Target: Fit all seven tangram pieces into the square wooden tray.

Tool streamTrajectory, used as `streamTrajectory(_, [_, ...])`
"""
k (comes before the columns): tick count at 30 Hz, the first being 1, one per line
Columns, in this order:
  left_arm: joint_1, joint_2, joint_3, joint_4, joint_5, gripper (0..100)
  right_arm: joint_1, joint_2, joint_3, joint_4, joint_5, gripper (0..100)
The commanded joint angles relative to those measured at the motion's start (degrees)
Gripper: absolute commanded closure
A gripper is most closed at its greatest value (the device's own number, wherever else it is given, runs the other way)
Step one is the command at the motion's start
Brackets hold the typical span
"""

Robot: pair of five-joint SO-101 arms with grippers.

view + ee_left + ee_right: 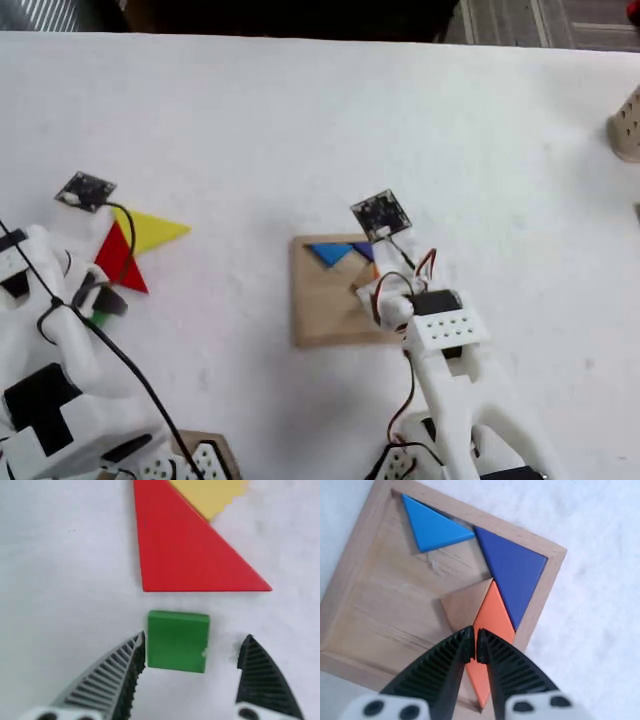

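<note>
Left wrist view, nearest first: left claw (194,642) spread wide, gripping nothing, set either side of the green square (177,641), with one ribbed finger right at its edge and the other a little off the opposite side. Flat on the white counter (60,580), out of the tray. Just beyond, across a thin strip of counter, the red triangle (185,550). Past that, the yellow triangle (210,495) against the red one's slanted edge; touching or overlapping, cannot tell.

Judged light, stiff and thin, with a smooth painted face, so probably slippery. Best pinched across two parallel sides, low down near the counter, given so little edge to bite on.

Right wrist view: right claw (476,642) closed to a sliver, holding nothing, tips over the middle of the orange parallelogram (495,615). Alongside it, the dark blue triangle (515,575) against the rim of the wooden tray (345,575). Farther in, the light blue triangle (432,527) in a corner. Much bare wood left.

Seen from the high view, tray well apart from the loose pieces.

No print to read on pieces or tray
</note>
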Motion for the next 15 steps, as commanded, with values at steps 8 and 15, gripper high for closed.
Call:
streamTrajectory(8, [-2.6,-2.2,4.7,-10.1,-2.2,70,0.3,-1.6,-0.2,-0.5,0.6,97.9])
streamTrajectory(15, [-2.8,-2.1,6.9,-13.3,-4.2,70,0.4,-1.6,-0.2,-0.5,0.6,97.9])
